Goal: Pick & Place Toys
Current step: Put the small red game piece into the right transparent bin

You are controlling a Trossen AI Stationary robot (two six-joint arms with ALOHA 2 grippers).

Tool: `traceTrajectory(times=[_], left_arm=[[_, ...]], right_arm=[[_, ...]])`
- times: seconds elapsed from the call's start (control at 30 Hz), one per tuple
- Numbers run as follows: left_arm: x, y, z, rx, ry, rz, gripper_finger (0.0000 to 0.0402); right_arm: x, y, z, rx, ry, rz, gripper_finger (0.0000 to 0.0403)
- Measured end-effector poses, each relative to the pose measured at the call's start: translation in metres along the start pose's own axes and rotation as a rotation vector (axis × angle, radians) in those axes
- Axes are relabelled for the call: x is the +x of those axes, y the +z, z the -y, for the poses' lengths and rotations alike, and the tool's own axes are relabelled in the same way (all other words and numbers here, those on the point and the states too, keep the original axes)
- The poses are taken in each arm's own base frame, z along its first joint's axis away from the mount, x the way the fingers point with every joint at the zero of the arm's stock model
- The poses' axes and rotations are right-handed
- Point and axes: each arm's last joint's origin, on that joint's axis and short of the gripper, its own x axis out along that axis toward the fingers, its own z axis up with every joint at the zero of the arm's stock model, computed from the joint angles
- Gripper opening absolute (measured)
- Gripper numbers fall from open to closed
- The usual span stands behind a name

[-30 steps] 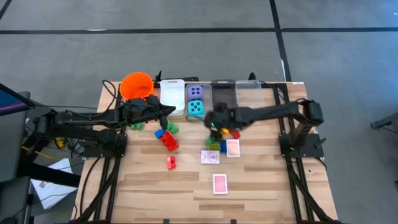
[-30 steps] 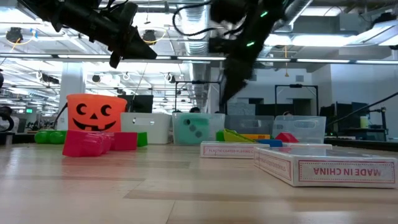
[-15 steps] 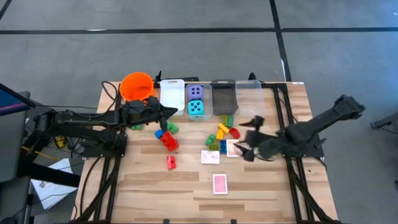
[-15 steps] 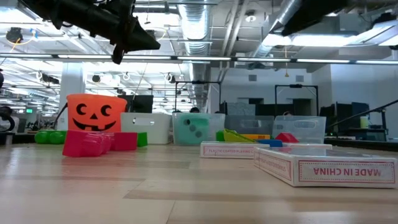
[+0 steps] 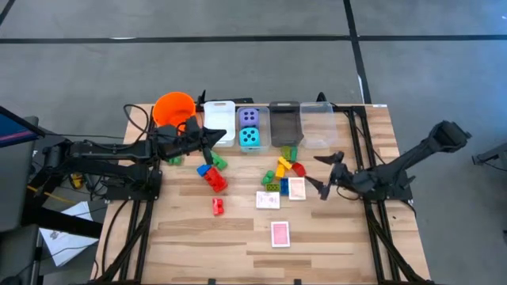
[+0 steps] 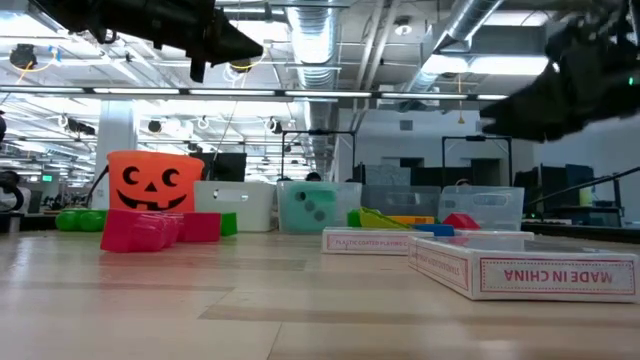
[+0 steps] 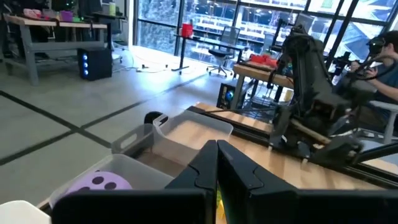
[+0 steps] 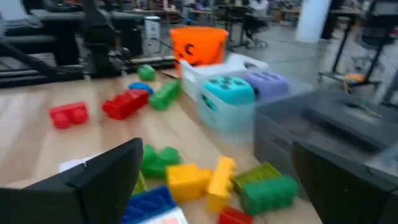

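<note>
My left gripper is shut and empty, in the air in front of the white bin; its closed fingers show in the left wrist view. My right gripper is open and empty, right of a heap of yellow, green, red and blue bricks, which also shows in the right wrist view. A red brick, a small red brick, a blue brick and green bricks lie on the table. Three cards lie flat. The purple die and teal die sit in a clear bin.
An orange pumpkin bucket stands at the far left. A dark bin and a clear bin stand in the far row. Bare wood lies along the near edge. Other tables and a seated person show beyond the table.
My right gripper has left the brick heap in front of the bins and swung toward the table's right and near side, ending beside the cards. My left gripper has risen a little and tilted up.
</note>
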Motion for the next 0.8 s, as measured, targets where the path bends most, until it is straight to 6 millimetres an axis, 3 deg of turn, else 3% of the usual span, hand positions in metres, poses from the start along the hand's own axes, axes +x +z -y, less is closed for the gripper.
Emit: traceTrajectory(times=[0.23, 0.47, 0.8], left_arm=[[0.0, 0.0, 0.0, -0.032, -0.001, 0.005, 0.0], [0.0, 0.0, 0.0, -0.036, -0.001, 0.004, 0.0], [0.0, 0.0, -0.002, 0.006, 0.051, 0.012, 0.0]], right_arm=[[0.012, -0.007, 0.02, 0.103, -0.154, -0.01, 0.04], [0.028, -0.01, 0.035, 0.333, -0.137, -0.128, 0.04], [0.055, -0.015, 0.033, 0.309, -0.226, -0.36, 0.04]])
